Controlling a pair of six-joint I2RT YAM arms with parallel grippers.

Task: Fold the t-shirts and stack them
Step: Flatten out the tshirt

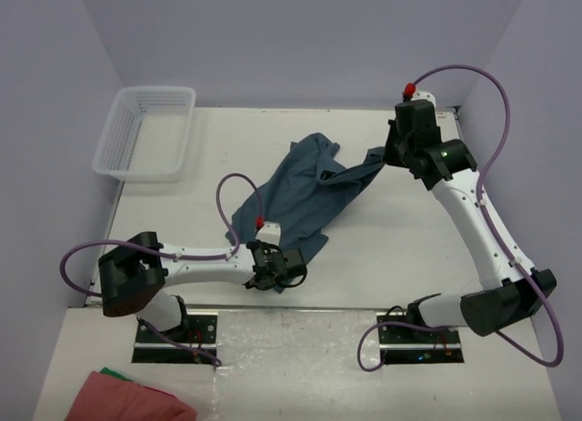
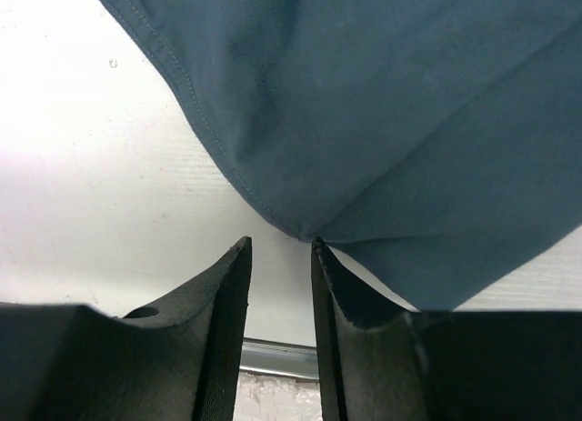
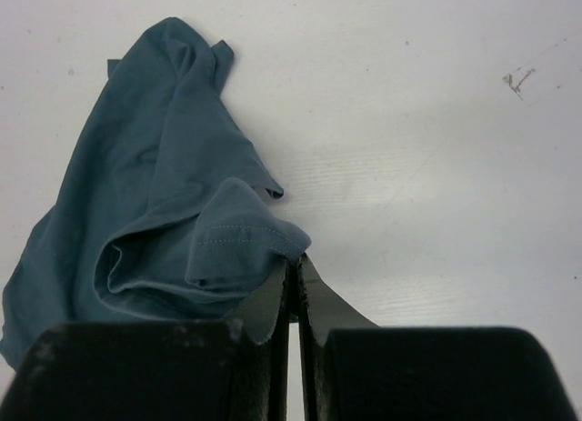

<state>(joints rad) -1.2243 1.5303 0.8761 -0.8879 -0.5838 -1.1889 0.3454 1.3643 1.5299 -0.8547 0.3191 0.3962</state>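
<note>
A blue t-shirt [image 1: 300,189] lies crumpled in the middle of the table. My right gripper [image 1: 386,159] is shut on its sleeve hem and pulls that edge out to the right; the right wrist view shows the gripper [image 3: 296,260] pinching the stitched hem of the shirt [image 3: 155,203]. My left gripper [image 1: 291,265] sits at the shirt's near corner. In the left wrist view the gripper [image 2: 280,245] is open with a narrow gap, and the shirt's corner [image 2: 364,121] ends just beyond the fingertips, with nothing between them.
A white mesh basket [image 1: 145,130] stands at the back left. A folded red cloth [image 1: 127,398] with a green one under it lies at the near left, in front of the arm bases. Bare table [image 1: 400,239] lies to the right of the shirt.
</note>
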